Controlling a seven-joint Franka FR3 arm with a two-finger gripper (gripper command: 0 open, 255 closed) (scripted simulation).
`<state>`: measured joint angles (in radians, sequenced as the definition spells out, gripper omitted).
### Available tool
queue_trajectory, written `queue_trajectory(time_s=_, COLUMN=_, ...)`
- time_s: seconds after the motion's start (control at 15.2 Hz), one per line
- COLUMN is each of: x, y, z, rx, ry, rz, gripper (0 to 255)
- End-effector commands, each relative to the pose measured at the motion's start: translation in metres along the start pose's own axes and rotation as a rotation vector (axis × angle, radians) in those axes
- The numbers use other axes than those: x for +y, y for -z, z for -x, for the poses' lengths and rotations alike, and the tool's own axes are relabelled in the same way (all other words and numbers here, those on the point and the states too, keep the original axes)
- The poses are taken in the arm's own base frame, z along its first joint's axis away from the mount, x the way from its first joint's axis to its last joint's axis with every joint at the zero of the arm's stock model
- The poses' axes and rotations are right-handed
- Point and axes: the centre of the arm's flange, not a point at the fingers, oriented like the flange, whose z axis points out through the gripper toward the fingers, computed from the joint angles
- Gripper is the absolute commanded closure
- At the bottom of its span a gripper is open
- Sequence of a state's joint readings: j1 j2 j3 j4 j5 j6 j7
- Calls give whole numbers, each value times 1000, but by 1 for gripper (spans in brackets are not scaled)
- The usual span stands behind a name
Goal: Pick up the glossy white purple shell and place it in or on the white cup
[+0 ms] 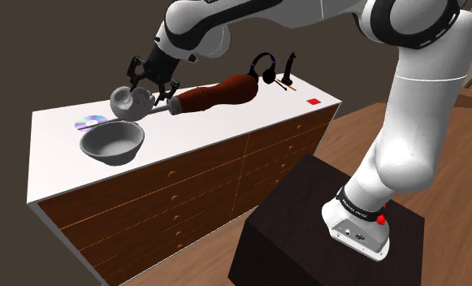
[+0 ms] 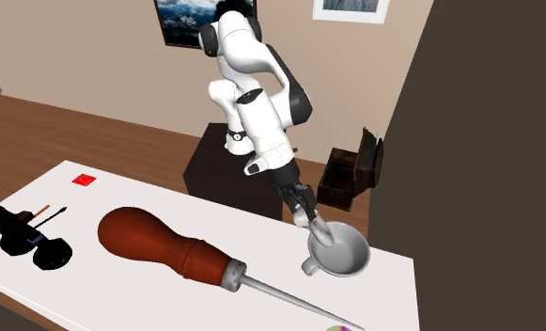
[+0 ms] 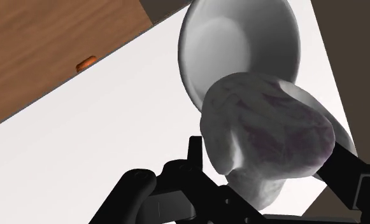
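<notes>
From its base at the lower right of the shoulder view, the white arm (image 1: 421,122) rises, bends along the top edge and reaches toward the upper left, where the black gripper (image 1: 143,83) tilts downward, jaws clasped on the pale shell (image 1: 131,100).

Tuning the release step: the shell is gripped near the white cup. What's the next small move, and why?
Probably nudge the gripper a little toward the cup's middle before opening. Its fingers clasp the shell, which hangs just above the cup. In the second exterior view the shell looks closer to the rim on the arm's side than to the centre, so releasing now might clip the edge.
</notes>
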<state>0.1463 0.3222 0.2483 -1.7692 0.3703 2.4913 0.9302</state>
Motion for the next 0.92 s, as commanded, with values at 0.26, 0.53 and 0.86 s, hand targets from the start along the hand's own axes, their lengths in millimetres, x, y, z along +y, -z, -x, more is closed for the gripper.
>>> queue_trajectory(time_s=0.26, x=-54, y=-35, z=29, rx=1, ry=-1, rz=-1, gripper=255)
queue_trajectory(time_s=0.53, x=-44, y=-53, z=27, rx=1, ry=-1, rz=-1, gripper=255)
queue_trajectory(time_s=0.86, x=-31, y=-76, z=24, rx=1, ry=-1, rz=-1, gripper=255)
